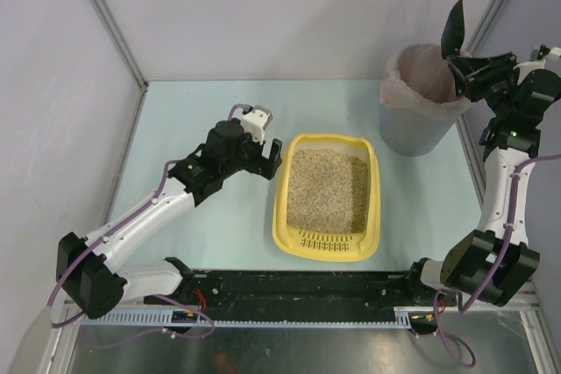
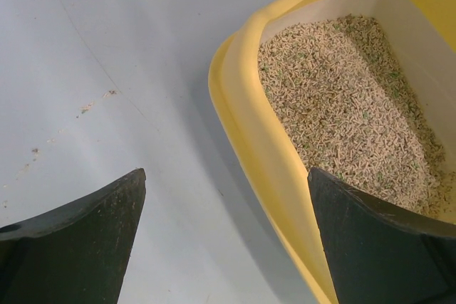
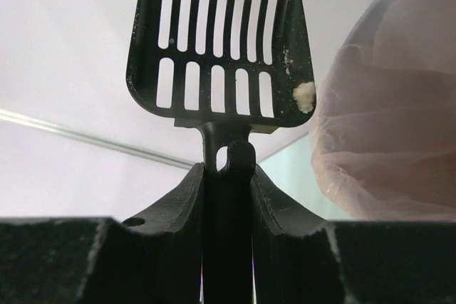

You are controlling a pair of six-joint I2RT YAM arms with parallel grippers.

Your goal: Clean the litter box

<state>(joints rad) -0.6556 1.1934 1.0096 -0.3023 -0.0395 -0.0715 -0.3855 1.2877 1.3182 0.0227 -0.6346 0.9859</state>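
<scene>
The yellow litter box (image 1: pixel 280 208) lies mid-table, filled with beige litter (image 1: pixel 329 188), its slotted rim toward the arms. My left gripper (image 1: pixel 273 158) is open at the box's far-left corner. In the left wrist view the yellow rim (image 2: pixel 246 105) runs between the spread fingers of the gripper (image 2: pixel 226 176), one over the table and one over the litter (image 2: pixel 342 97). My right gripper (image 1: pixel 469 72) is shut on the handle of the black slotted scoop (image 1: pixel 454 28), held upright over the bin. On the blade of the scoop (image 3: pixel 214 48), above that gripper (image 3: pixel 228 169), sticks a small pale clump (image 3: pixel 305 96).
A grey round bin (image 1: pixel 419 124) with a pinkish bag liner (image 3: pixel 392 126) stands at the back right, just beyond the box. White enclosure walls with metal posts close in the table on the left, back and right.
</scene>
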